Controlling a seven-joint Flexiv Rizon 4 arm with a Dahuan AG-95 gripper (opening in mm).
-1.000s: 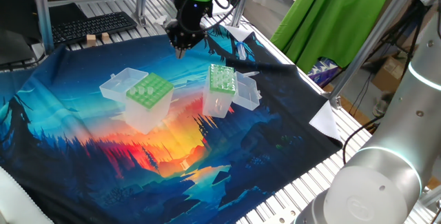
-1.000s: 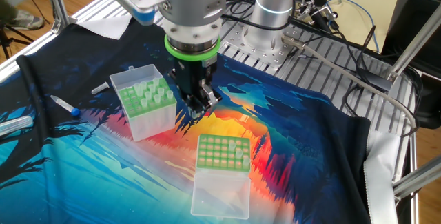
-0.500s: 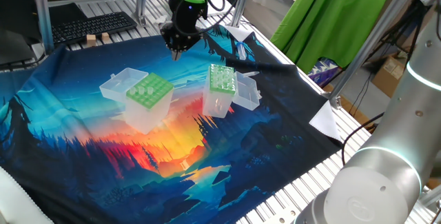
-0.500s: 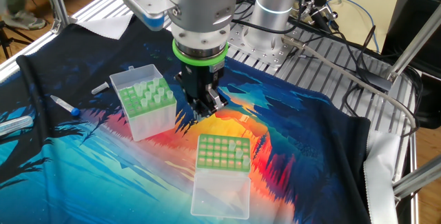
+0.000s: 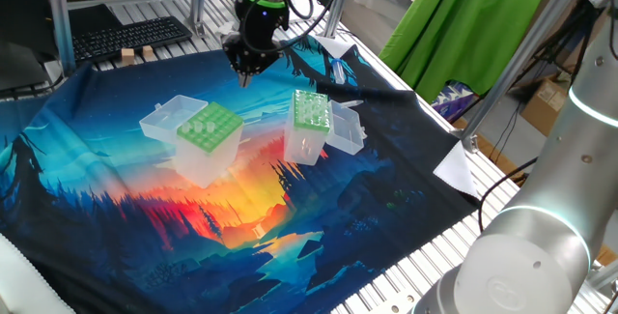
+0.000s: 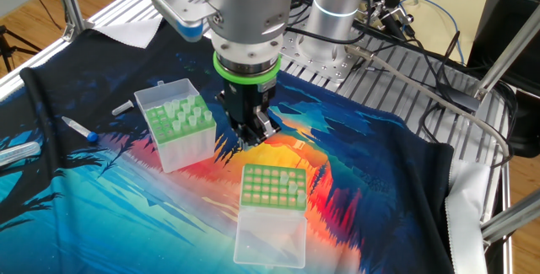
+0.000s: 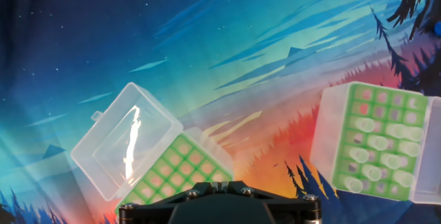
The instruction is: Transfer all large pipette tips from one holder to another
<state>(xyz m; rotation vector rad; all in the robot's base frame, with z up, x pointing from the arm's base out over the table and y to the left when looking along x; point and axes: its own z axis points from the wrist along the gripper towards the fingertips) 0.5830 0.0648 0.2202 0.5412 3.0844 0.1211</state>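
The one holder (image 6: 190,149), a clear box with a light-green wide-holed top, carries several large pipette tips (image 6: 180,117) upright; its lid stands open behind. It also shows as the one holder (image 5: 203,162) on the left and the one holder (image 7: 325,138) at right, with tips (image 7: 375,143) in it. Another holder (image 6: 268,185), with a finer green grid, has its lid lying flat; it also shows as another holder (image 5: 305,148) and another holder (image 7: 180,170). My gripper (image 6: 249,139) (image 5: 243,77) (image 7: 209,182) hangs shut above the cloth between the boxes. Nothing shows between its fingers.
A printed cloth (image 6: 363,181) covers the table. A marker (image 6: 80,127), a clear tube (image 6: 17,152) and a small white piece (image 6: 123,107) lie at the left. A keyboard (image 5: 126,36) sits at the back, and metal frame posts (image 6: 67,4) stand around the edges.
The shut gripper has drifted a little sideways over the cloth, away from the wide-holed box's side. Both boxes have stayed put.
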